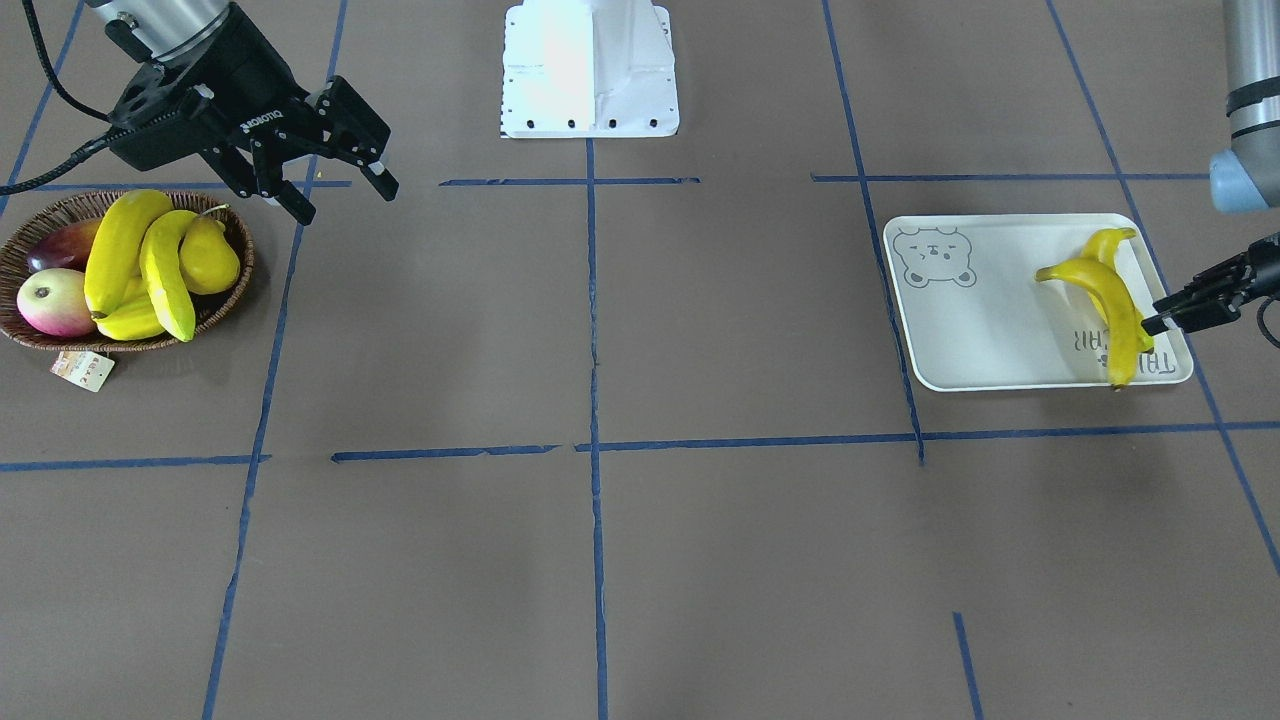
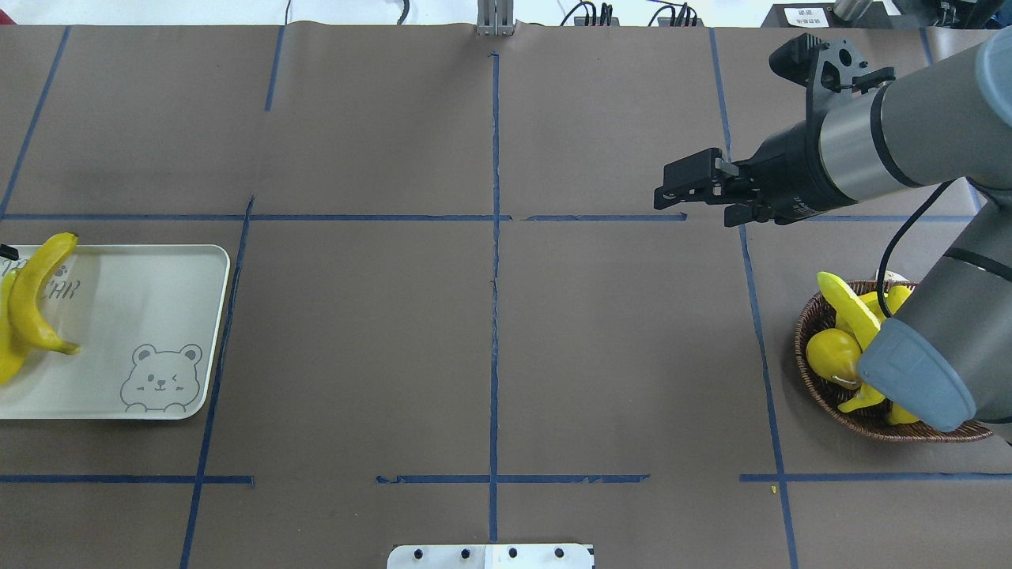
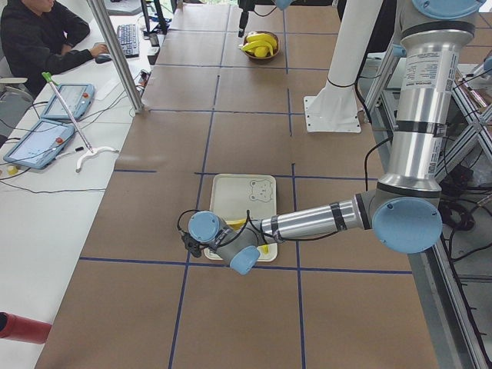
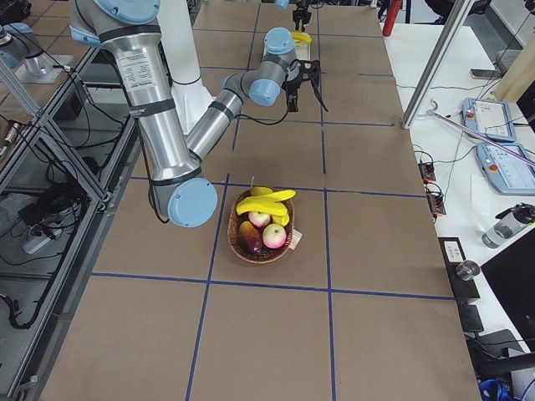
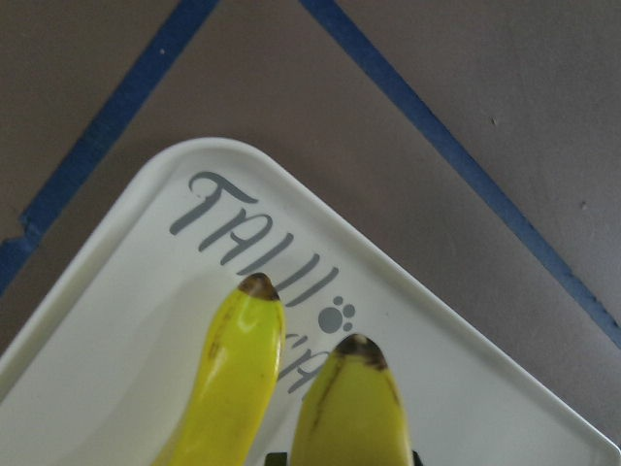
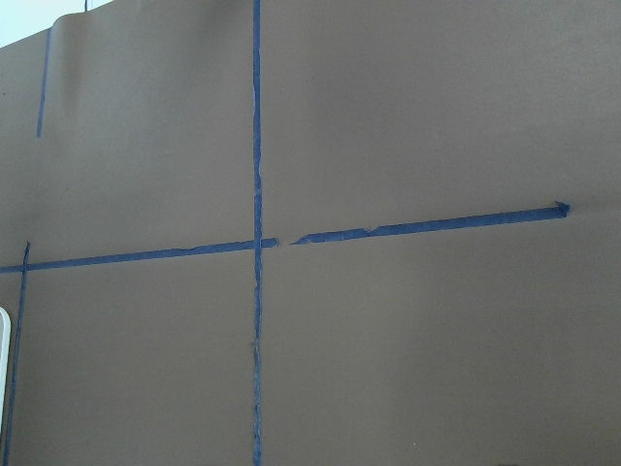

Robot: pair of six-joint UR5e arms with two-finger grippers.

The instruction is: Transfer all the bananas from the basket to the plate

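The plate [image 1: 990, 320] holds two bananas [image 1: 1105, 290] at its end nearest my left arm. My left gripper [image 1: 1160, 320] lies low at that plate edge. In the left wrist view a banana [image 5: 349, 408] sits between its fingers, which are opening, with the second banana [image 5: 238, 379] beside it. The wicker basket [image 1: 240, 270] holds three more bananas [image 1: 120, 245] lying on other fruit. My right gripper [image 1: 340, 200] is open and empty, above the table just beside the basket; it also shows in the overhead view [image 2: 672, 190].
In the basket, a yellow pear [image 1: 212, 255], a red-green fruit [image 1: 55, 300] and a dark red one [image 1: 60, 248] lie by the bananas. A paper tag [image 1: 82, 370] lies by the basket. The white robot base [image 1: 590, 70] stands at the table's middle back.
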